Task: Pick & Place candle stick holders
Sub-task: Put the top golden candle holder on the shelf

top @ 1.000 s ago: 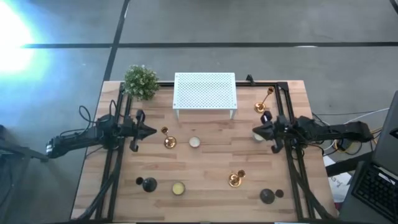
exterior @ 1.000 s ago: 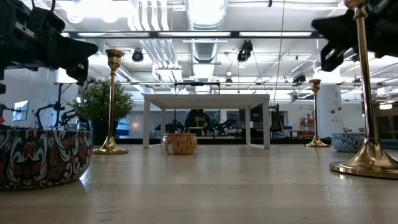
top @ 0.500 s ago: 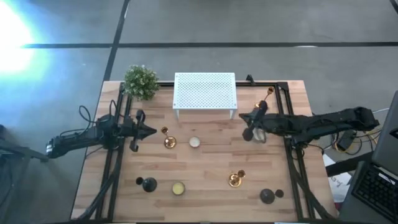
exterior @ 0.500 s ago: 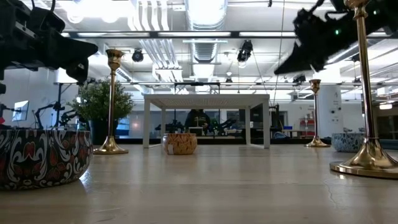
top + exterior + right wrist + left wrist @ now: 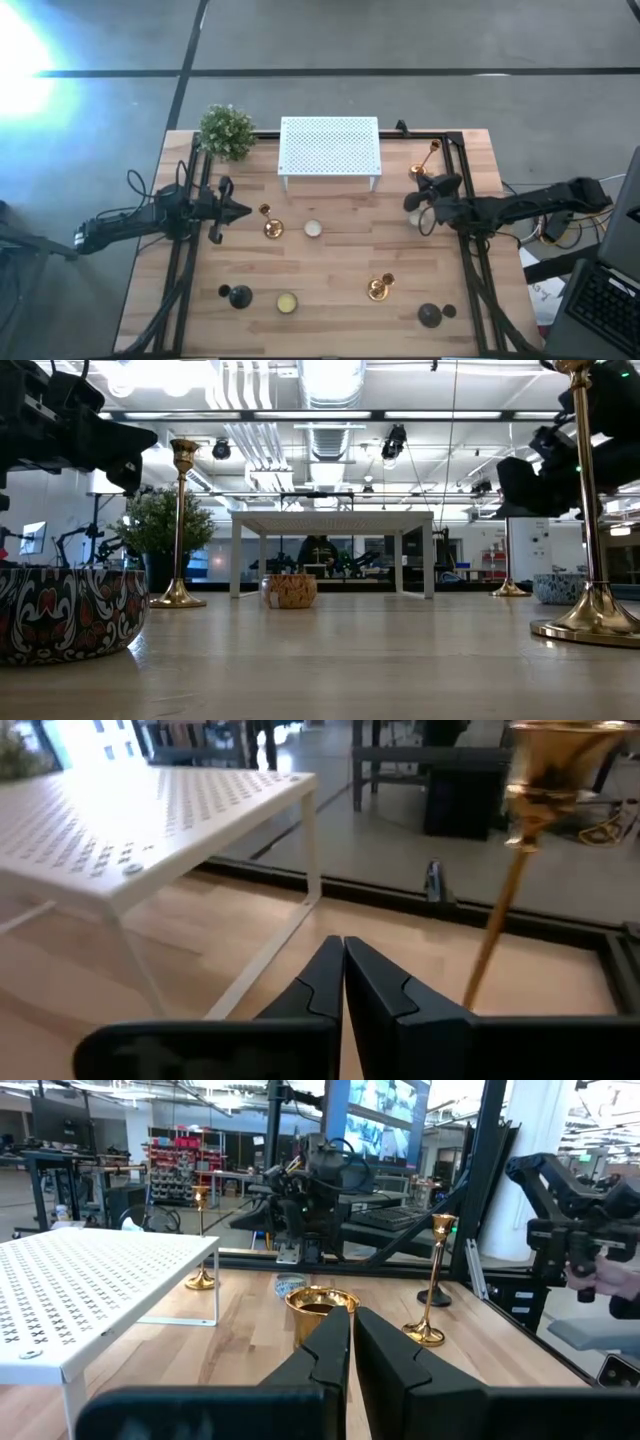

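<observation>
The right gripper's [image 5: 343, 982] fingers are clenched on nothing, tips pressed together. They hover above the counter [image 5: 330, 300] off the rack's [image 5: 330, 148] right end, pointing toward the counter's back edge, with a gold holder [image 5: 424, 163] just beside them, upright at the counter's far right corner. In the right wrist view its slim stem and cup rise close by the fingertips, untouched. My guess is that this holder is the one being approached, and the fingers would have to part before they could take the stem.

The left gripper [image 5: 348, 1342] is clenched too and holds nothing. It waits off the rack's left front, pointing across the counter at a second gold holder [image 5: 270, 222], which stands upright in front of the rack's left leg, a little apart from the tips.

Other holders stand well forward of the rack: a third gold one [image 5: 380, 288] to the front right, a black one [image 5: 238, 296] to the front left, and another black one [image 5: 431, 315] near the front right corner. All seem upright and none is on the rack yet. The rack is likely the place meant for them, though that is a judgement from its bare top.

A candle tin [image 5: 313, 228] sits in front of the rack, another [image 5: 287, 302] beside the left black holder. A plant [image 5: 226, 131] stands at the rack's left.
</observation>
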Available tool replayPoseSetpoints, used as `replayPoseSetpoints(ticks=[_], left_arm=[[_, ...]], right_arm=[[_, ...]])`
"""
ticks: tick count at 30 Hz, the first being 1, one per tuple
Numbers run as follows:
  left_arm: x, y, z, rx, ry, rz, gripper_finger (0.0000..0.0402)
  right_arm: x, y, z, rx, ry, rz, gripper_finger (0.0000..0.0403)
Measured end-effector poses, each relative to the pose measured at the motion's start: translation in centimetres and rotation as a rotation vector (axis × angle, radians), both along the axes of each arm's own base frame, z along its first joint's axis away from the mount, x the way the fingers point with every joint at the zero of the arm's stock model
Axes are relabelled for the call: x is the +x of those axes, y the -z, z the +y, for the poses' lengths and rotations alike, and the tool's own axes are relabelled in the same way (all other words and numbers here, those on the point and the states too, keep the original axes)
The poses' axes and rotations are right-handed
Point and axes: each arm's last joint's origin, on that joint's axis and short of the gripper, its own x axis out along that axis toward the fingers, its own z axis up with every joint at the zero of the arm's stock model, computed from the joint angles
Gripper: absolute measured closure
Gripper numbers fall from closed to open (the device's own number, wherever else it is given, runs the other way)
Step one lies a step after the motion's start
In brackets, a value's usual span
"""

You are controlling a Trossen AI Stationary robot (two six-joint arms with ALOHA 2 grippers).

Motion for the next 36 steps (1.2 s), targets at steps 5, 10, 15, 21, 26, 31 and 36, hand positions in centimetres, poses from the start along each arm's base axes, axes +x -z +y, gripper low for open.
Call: replayPoseSetpoints(ticks=[5,10,15,21,26,31,36], left_arm=[[0.0,0.0,0.0,0.000,0.000,0.000,0.0378],[0.0,0.0,0.0,0.000,0.000,0.000,0.0378],[0.0,0.0,0.0,0.000,0.000,0.000,0.0378],[0.0,0.0,0.0,0.000,0.000,0.000,0.0378],[0.0,0.0,0.0,0.000,-0.001,0.000,0.0378],[0.0,0.0,0.0,0.000,0.000,0.000,0.0378],[0.0,0.0,0.0,0.000,0.000,0.000,0.0378]], right_arm=[[-0.4,0.0,0.0,-0.002,-0.014,-0.005,0.0392],[-0.3,-0.5,-0.2,-0.011,-0.012,0.000,0.0351],[-0.5,-0.5,-0.7,-0.063,0.053,0.068,0.0284],[-1.4,1.6,-1.5,-0.033,0.147,0.070,0.0214],[-2.0,2.7,-2.3,0.014,0.242,0.010,0.0177],[-1.3,2.2,-2.9,0.031,0.189,-0.012,0.0163],[-1.1,2.3,-4.0,0.036,0.223,0.000,0.0171]])
